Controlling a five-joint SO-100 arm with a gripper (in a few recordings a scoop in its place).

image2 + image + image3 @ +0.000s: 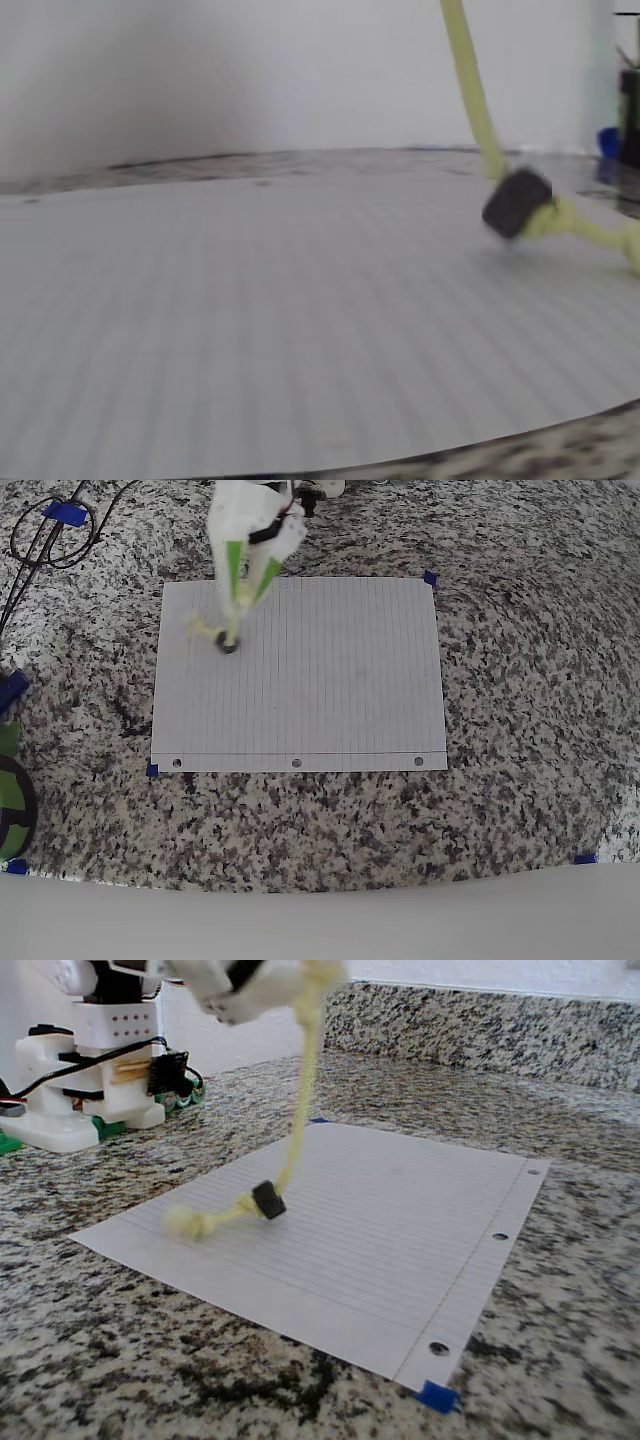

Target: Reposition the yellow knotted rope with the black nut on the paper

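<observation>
My gripper (243,595) (305,978) is raised above the paper's far left part and is shut on the upper end of the yellow knotted rope (300,1100). The cord hangs steeply down to the black nut (229,645) (268,1200) (516,203), which sits at or just above the sheet. Beyond the nut, the cord's lower end and its knot (198,630) (185,1222) trail on the paper (320,680) (400,1230) (250,330). In the wrist view the cord (470,90) runs from the top edge down to the nut.
Granite counter (520,810) surrounds the sheet. Black cables (50,535) lie at the far left corner. A green and black object (10,800) sits at the left edge. The arm's white base (85,1080) stands behind the paper, with a backsplash (500,1025) beyond.
</observation>
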